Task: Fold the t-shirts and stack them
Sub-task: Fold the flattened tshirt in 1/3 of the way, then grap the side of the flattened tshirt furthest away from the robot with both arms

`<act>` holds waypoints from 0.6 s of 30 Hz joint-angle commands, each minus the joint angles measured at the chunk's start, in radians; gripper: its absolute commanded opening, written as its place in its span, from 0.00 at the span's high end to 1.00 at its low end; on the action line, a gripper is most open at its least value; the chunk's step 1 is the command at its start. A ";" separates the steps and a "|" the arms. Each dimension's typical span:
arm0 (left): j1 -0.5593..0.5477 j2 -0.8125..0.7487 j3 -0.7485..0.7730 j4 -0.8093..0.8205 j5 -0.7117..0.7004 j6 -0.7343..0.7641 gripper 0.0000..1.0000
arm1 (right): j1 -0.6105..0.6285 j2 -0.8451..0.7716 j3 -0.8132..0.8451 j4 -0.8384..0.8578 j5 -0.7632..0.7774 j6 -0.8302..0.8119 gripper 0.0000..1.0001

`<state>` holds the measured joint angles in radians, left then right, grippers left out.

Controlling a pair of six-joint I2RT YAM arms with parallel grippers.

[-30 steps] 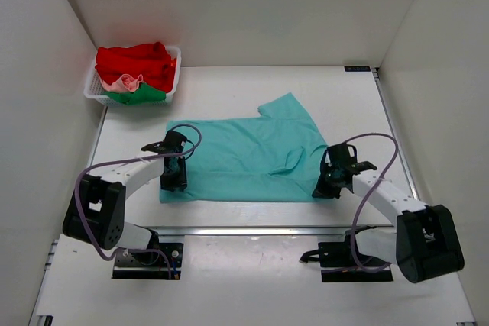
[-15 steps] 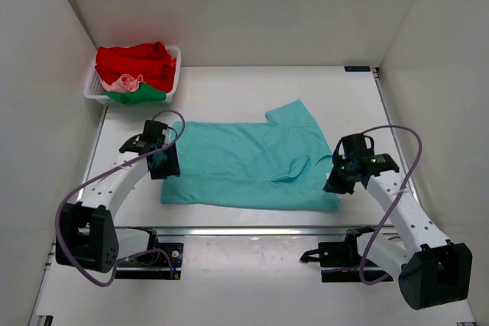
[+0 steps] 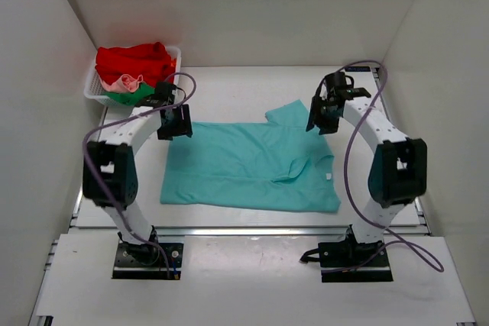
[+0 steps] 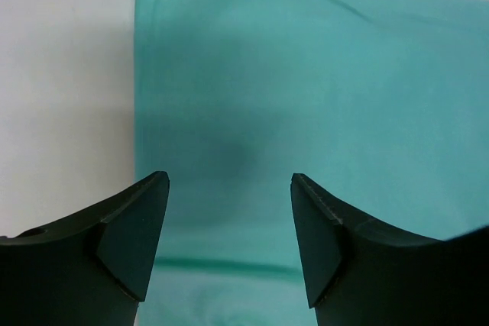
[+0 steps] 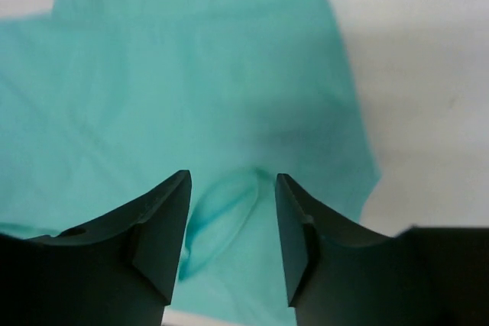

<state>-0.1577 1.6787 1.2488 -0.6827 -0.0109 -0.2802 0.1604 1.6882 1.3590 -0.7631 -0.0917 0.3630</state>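
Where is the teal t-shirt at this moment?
In the top view, the teal t-shirt lies spread mid-table, with the open left gripper at its far-left corner and the open right gripper at its far-right sleeve.

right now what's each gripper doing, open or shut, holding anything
Left gripper: open, holding nothing, over the teal t-shirt.
Right gripper: open, holding nothing, over the same shirt.

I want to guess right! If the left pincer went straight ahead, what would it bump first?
Probably the teal t-shirt, near its edge. The open left pincer points right at the cloth, and nothing shows in between.
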 commanded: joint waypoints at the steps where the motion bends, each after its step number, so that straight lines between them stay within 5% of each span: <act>1: 0.010 0.125 0.142 0.014 -0.058 0.056 0.23 | -0.035 0.147 0.185 0.064 0.032 -0.091 0.53; 8: 0.040 0.300 0.304 0.014 -0.112 0.033 0.20 | -0.050 0.370 0.420 0.071 0.066 -0.159 0.39; 18: 0.069 0.384 0.376 0.011 -0.093 0.007 0.20 | -0.081 0.701 0.845 -0.027 0.044 -0.165 0.38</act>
<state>-0.0891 2.0449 1.6001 -0.6662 -0.0959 -0.2634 0.0940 2.3432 2.1113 -0.7494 -0.0513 0.2085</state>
